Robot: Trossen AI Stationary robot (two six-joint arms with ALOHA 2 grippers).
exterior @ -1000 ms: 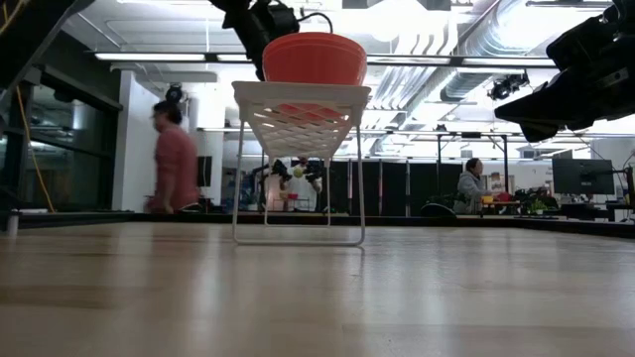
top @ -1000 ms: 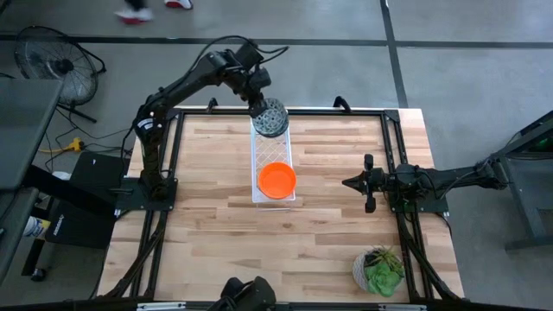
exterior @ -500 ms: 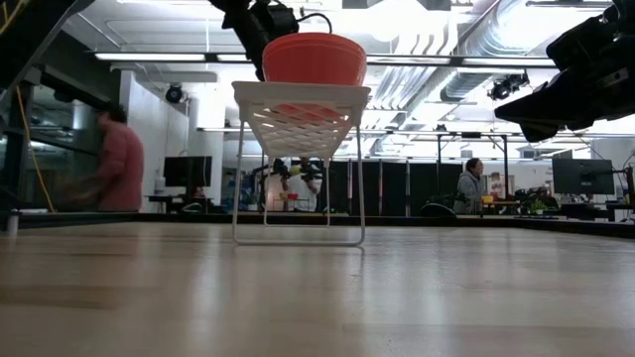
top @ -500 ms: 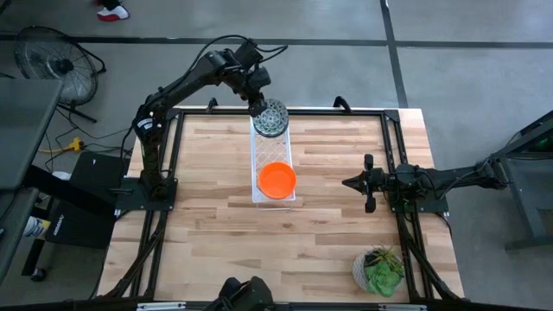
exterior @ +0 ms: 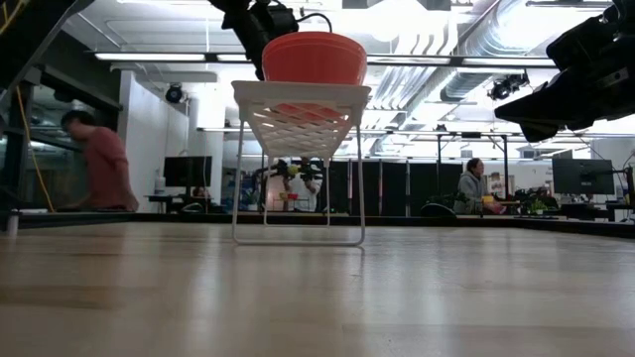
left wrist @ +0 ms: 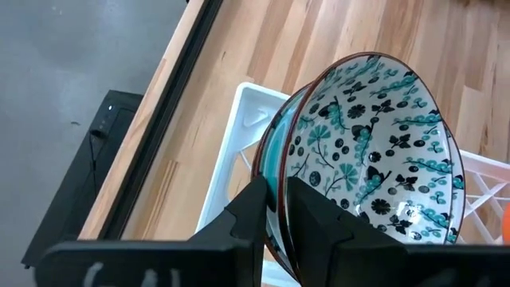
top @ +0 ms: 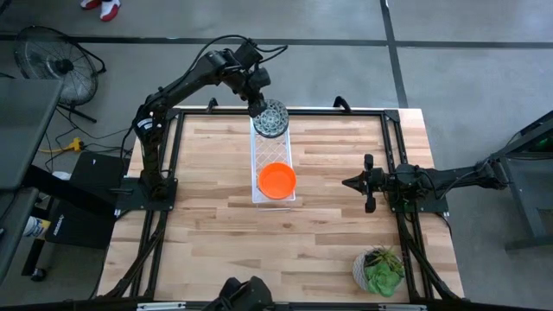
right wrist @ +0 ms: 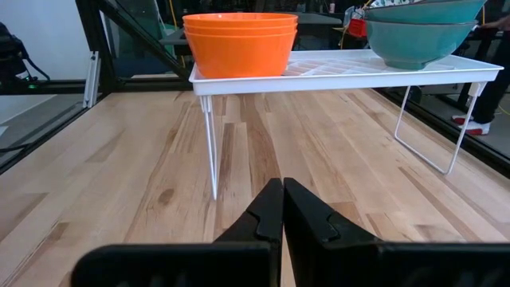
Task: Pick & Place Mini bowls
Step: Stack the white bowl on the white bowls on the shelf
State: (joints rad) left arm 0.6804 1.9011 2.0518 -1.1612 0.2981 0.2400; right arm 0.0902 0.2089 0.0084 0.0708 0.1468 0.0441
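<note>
A long white lattice rack (top: 268,151) stands on legs mid-table. A stack of orange-red mini bowls (top: 277,180) sits on its near end, also in the right wrist view (right wrist: 241,44). At the rack's far end my left gripper (top: 259,108) is shut on a whitish patterned mini bowl (left wrist: 374,135) with a teal outside. This bowl lies tilted on another teal bowl (right wrist: 414,36) on the rack. My right gripper (top: 350,182) waits shut and empty, low over the table to the right of the rack. My left gripper pinches the patterned bowl's rim (left wrist: 279,187) at the side toward the table's far left. One finger (left wrist: 319,219) is inside the bowl and one (left wrist: 249,215) outside. The fingers come slanting down from the far left. The bowl is tilted, nested over the bowl below.
A pale pot with a green plant (top: 380,269) stands at the near right corner. Black frame rails run along the table's left and right edges. Bare wood lies left and right of the rack. A person (exterior: 94,164) is in the room behind.
Both arms and the bowls have kept still. A person in the room behind the table has walked to the left.
</note>
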